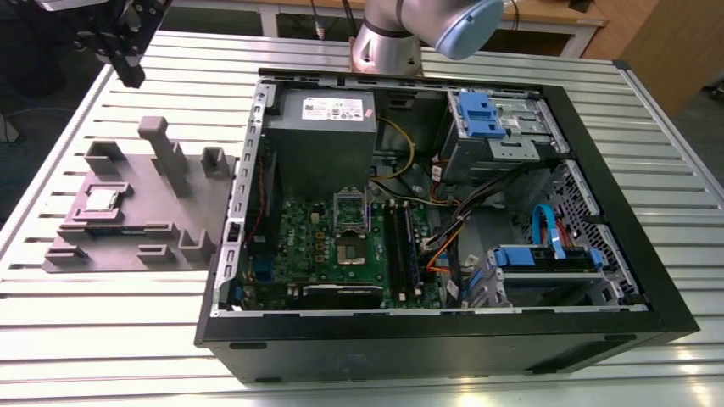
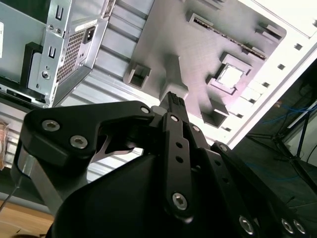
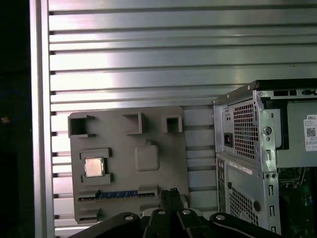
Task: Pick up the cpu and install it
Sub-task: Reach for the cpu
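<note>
My end effector [image 1: 129, 78], pressed together and empty, hung over the surface's [image 1: 203, 52] corner beyond the tray [image 1: 142, 216], well apart from the cpu [image 1: 104, 199].

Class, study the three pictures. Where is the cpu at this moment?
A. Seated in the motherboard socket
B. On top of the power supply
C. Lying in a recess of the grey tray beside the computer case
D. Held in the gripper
C: the cpu lies flat in a recess of the tray, on the table at the exterior view's left of the open computer case; both wrist views show it there too.
</note>
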